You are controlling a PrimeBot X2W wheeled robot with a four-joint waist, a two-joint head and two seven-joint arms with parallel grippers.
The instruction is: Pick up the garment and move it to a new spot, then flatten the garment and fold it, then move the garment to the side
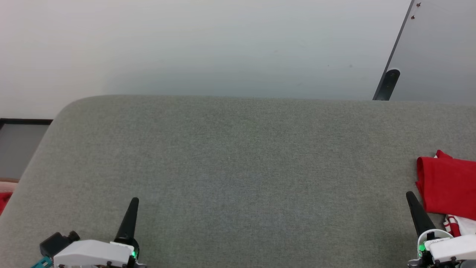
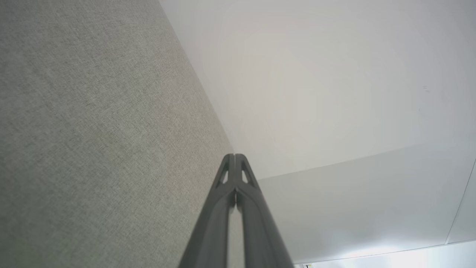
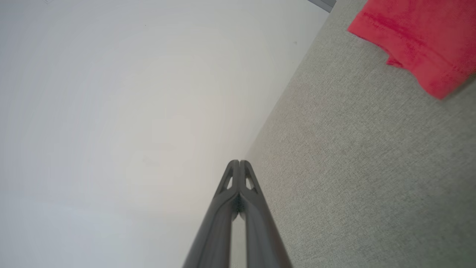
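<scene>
Surface: big grey fabric-covered top (image 1: 238,167) with a rounded far-left corner and a plain pale wall (image 1: 223,44) behind it.

Far left: a bit of red (image 1: 3,201) pokes in past the edge of the top, well off to the left gripper's left. Too little of it shows to say what it is.

Left gripper (image 1: 134,203): low on the left, pointing away from the robot over the grey fabric. Its 2 dark fingers are pressed together at the tips with nothing between them, and the left wrist view shows the same. The tips don't touch the fabric.

Gap: the 2 grippers are well apart, with grey fabric between them.

Right gripper (image 1: 409,196): low on the right, 2 fingers squeezed together tip to tip, gripping nothing.

Garment (image 1: 448,184): just to the right gripper's right, a little ahead of its tip. It's folded on the fabric and cut off by the picture edge. In the right wrist view it sits clear of the fingers.

Striped trim (image 1: 450,223): red-and-white bit with some white cloth, right beside that gripper's white housing.

Upper right: a dark-edged grey panel (image 1: 438,48) leans behind the top, far beyond the right gripper.
</scene>
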